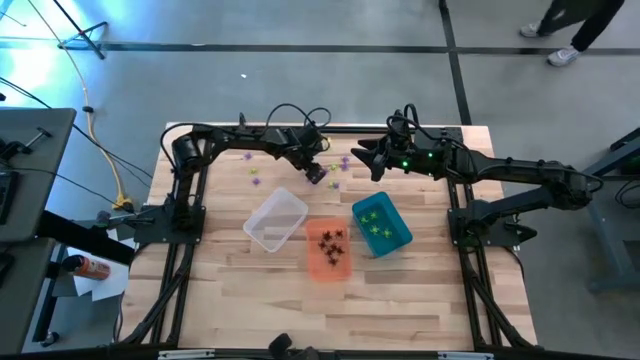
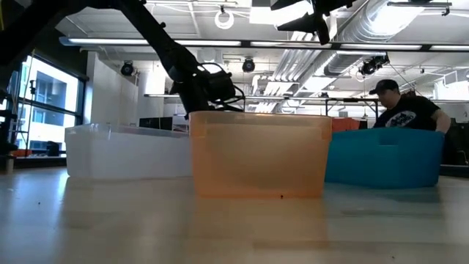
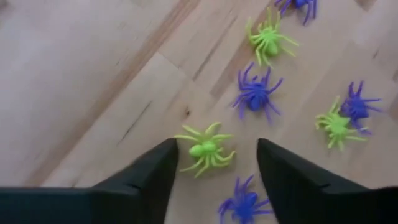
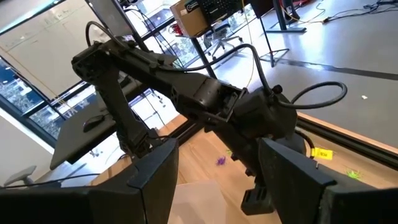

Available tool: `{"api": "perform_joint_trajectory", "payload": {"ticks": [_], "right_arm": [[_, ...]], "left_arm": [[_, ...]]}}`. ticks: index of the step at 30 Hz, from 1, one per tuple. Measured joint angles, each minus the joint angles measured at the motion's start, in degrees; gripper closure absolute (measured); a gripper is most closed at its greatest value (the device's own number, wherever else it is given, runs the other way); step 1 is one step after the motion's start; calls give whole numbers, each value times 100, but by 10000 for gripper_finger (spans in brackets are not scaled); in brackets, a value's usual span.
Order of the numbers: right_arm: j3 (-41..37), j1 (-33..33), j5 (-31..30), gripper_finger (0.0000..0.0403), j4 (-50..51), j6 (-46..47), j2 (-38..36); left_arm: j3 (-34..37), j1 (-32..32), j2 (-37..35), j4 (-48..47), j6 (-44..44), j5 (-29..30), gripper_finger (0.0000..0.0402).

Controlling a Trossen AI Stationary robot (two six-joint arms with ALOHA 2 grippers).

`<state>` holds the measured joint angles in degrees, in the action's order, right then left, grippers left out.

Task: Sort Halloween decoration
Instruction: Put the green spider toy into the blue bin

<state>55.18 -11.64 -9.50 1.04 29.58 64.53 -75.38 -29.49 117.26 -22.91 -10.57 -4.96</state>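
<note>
Several purple and green Halloween decoration spiders lie loose on the wood at the table's far middle. My left gripper hangs open just above them, slanting down. In the left wrist view its fingers stand on either side of a green spider, apart from it. Purple spiders and another green spider lie beyond it. Black spiders sit in the orange bin, green ones in the teal bin. My right gripper waits open, held high and roughly level.
A clear bin stands left of the orange bin; the three bins form a row at mid-table. More loose spiders lie toward the far left. In the low view the orange bin hides my left gripper. A person is in the room behind.
</note>
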Motion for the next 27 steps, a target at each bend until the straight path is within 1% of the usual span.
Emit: {"api": "perform_joint_trajectory", "payload": {"ticks": [2, 5, 6, 7, 10, 13, 17, 21, 24, 27], "right_arm": [[0, 0, 0, 183, 4, -2, 0], [0, 0, -2, 183, 4, -54, 0], [0, 0, -3, 183, 4, -85, 0], [0, 0, -2, 183, 4, -109, 0], [0, 0, -2, 183, 4, -111, 0], [0, 0, -4, 183, 2, -140, 0], [0, 0, -58, 183, 0, -153, 0], [0, 0, -109, 183, 0, -153, 0], [0, 0, -127, 183, 0, -136, 0], [0, 0, -127, 183, 0, -136, 0]], "left_arm": [[10, -24, -41, -56, 118, 111, 253], [18, -95, -152, -209, 274, 141, 359], [18, -127, -199, -279, 310, 62, 380], [18, -158, -246, -369, 316, -28, 386], [23, -248, -528, -559, 350, -344, 393], [33, -294, -1024, -662, 521, -618, 399], [281, -336, -1751, -528, 662, -657, 401], [680, -377, -2280, -274, 782, -617, 401], [950, -378, -2361, -31, 957, -562, 395], [967, -372, -2124, -198, 1282, -557, 373]]}}
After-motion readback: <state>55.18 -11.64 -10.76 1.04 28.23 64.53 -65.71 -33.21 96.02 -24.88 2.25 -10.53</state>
